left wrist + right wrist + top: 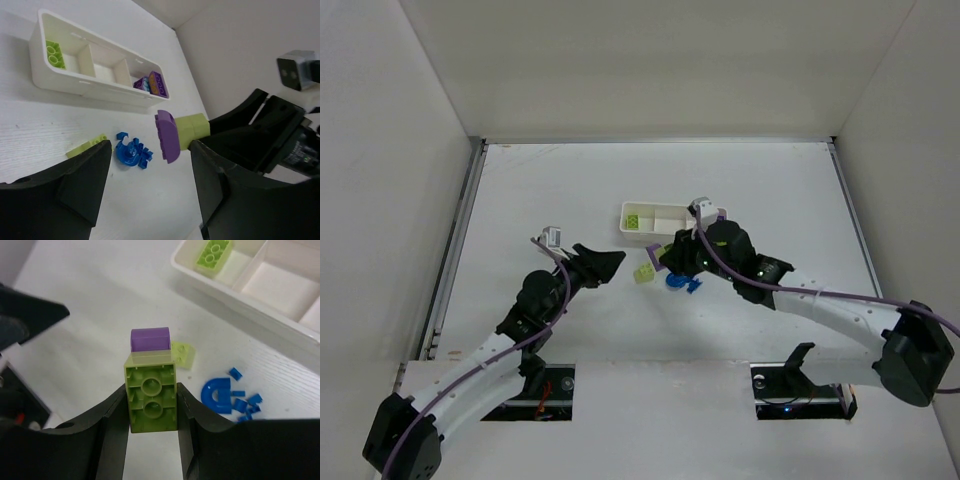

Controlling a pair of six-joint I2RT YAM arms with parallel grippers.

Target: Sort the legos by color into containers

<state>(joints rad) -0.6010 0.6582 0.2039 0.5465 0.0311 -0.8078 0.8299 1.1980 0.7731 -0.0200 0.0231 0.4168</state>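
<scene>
One lime-green brick [151, 400] with a purple cap [150, 339] stuck on its end, clamped in the right tool [151, 392], up off the desk [540, 190] near the white tray [75, 82]. Tray holds a lime brick [54, 54] at one end and purple pieces [152, 84] at the other. The blue piece [131, 151] and small lime piece [86, 147] lie loose on the desk. The left tool [150, 165] is wide, gripping nothing.

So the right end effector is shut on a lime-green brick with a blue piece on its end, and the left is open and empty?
No: the lime-green brick carries a purple piece, as the right wrist view shows; the blue piece lies on the table. The right end effector does grip the brick, and the left end effector is open and empty.
</scene>
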